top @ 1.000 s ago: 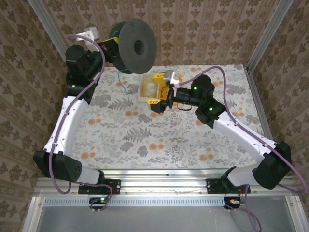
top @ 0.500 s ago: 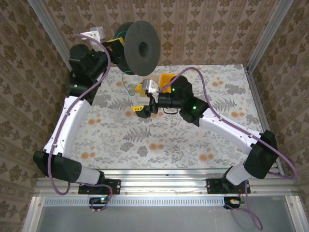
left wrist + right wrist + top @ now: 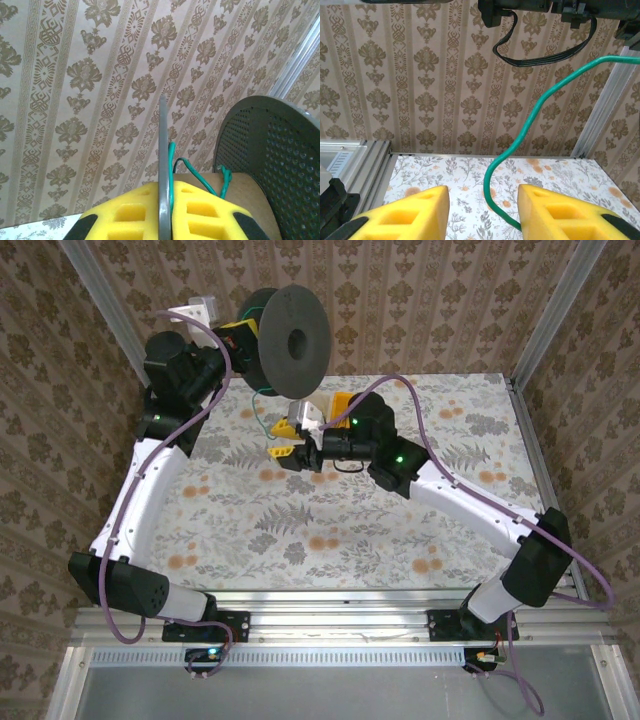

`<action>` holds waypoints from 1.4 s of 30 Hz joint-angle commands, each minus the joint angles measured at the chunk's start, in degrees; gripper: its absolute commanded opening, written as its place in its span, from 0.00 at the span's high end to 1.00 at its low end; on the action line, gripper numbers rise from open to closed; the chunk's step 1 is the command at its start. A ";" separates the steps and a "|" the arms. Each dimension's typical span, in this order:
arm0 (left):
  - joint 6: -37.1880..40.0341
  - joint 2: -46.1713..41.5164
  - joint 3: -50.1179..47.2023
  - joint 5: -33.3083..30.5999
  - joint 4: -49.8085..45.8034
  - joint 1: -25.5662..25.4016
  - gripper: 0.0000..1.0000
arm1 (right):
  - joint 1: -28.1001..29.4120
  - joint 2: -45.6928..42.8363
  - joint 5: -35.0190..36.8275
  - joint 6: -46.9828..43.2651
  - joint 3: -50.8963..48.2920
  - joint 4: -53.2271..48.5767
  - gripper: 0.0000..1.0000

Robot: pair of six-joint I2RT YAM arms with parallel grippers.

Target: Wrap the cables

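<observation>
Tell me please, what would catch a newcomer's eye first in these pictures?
The wide black spool, held up over the far edge of the floral table, with the left gripper shut on its thin rim. Next, the green cable curving down between the open yellow fingers of the right gripper.

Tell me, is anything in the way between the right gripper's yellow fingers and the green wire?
No, nothing visible. The green cable runs through the gap of the right gripper, whose fingers stand apart on either side of it.
</observation>
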 commanded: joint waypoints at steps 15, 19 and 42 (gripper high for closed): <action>7.36 -0.22 2.45 -2.96 -2.91 -2.15 1.00 | 1.18 1.68 -1.29 1.03 12.48 -8.69 1.00; 13.54 0.35 2.62 -4.92 -8.41 -4.78 1.00 | 1.07 2.21 -0.94 -0.54 19.57 -13.77 1.00; 29.07 -4.94 0.34 10.83 -20.56 -9.46 1.00 | -31.80 11.41 -10.77 10.78 41.95 -16.66 1.00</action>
